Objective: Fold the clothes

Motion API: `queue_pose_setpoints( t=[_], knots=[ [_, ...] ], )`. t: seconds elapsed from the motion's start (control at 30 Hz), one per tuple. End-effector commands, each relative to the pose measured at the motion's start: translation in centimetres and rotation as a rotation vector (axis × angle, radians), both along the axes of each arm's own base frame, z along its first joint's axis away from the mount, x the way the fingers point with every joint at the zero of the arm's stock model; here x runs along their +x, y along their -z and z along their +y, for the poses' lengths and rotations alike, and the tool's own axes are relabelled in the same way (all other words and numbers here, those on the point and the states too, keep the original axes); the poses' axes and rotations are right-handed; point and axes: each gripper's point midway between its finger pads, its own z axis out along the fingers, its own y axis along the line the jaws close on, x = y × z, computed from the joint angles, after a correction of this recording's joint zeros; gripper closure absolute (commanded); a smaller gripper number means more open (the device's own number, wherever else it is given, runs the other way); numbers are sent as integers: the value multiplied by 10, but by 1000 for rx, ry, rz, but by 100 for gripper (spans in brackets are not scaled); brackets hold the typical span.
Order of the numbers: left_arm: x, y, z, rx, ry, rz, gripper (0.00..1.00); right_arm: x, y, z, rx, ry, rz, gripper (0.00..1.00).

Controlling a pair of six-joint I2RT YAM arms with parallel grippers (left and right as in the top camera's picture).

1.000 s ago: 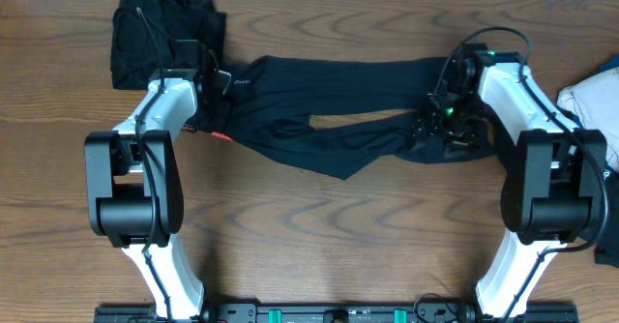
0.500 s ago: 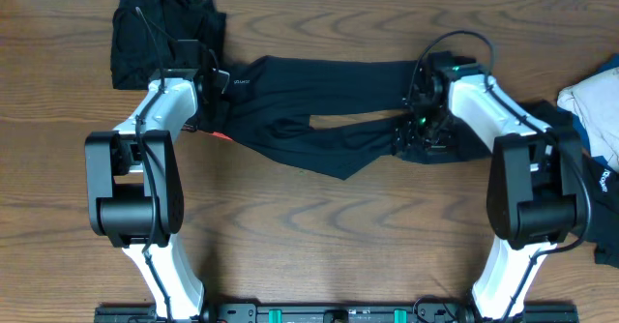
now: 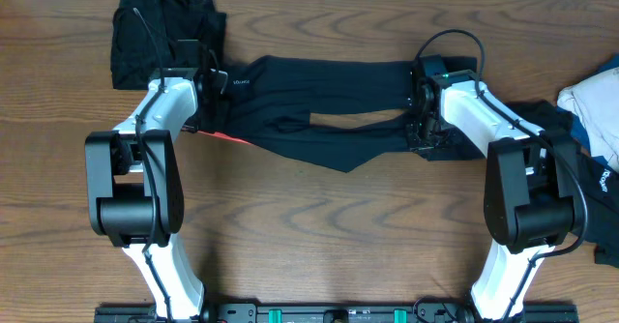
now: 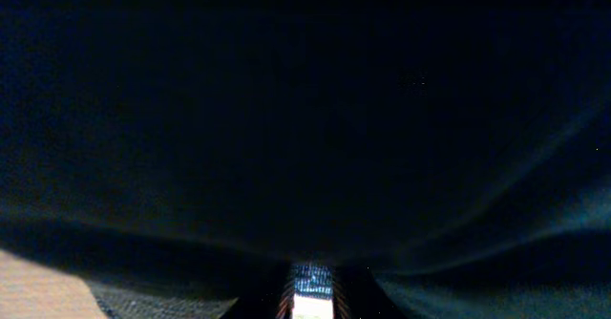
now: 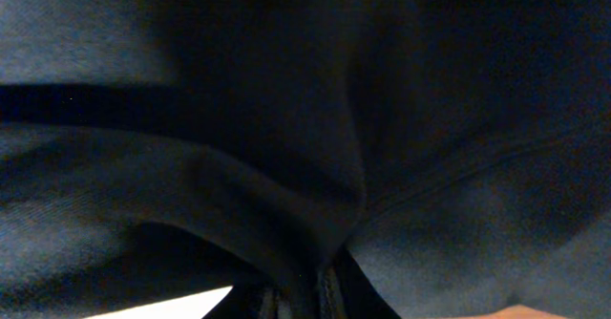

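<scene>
Left end effector (image 3: 215,80) pinches one end of the black trousers (image 3: 329,96); right end effector (image 3: 420,120) pinches the other

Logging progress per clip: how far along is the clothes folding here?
Done: trousers laid out lengthwise. In hand: left pincer grips the waist end, right pincer the leg end. Left: actual folding, plus the white and blue clothes at the right edge.

From overhead the light is even and soft, and the table (image 3: 319,226) is sharp, with only faint shadows. Both wrist views are dim and blurred: the black trousers (image 3: 329,96) crowd the lens, out of focus.
</scene>
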Motion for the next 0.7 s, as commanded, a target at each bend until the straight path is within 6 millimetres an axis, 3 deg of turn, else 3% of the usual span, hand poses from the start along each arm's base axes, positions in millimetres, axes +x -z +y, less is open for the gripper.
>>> queue_pose_setpoints(
  t=[0.0,0.33,0.53,0.67],
  knots=[
    [-60,54,-6,-25,6,248,91,17,-20,-5,-50,21,-57,89],
    [-72,50,-5,-22,139,303,94,64,-101,1,-20,33,-190,88],
    [-61,42,-7,-26,105,266,94,97,-129,0,-8,51,-325,82],
    [-55,26,-26,-121,109,216,94,117,-146,-12,-62,72,-422,72]
  ],
)
